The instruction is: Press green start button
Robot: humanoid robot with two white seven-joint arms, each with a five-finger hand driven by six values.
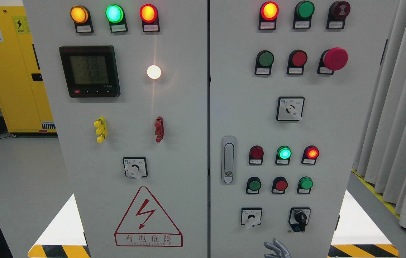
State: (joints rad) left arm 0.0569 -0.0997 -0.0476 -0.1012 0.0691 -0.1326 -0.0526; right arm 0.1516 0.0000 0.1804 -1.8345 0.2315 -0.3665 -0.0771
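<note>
A grey robot hand [277,249] is seen at the bottom edge of the frame, right of the middle; only its fingertips [272,246] show, fanned apart and holding nothing. From which side its arm enters cannot be told. On the right cabinet door [332,125], several green buttons are mounted, and which is the start button cannot be told. The nearest, a green button [254,185], is found in the lower row, above the hand and slightly left, well apart from it. A white rotary switch [251,217] is located between them.
</note>
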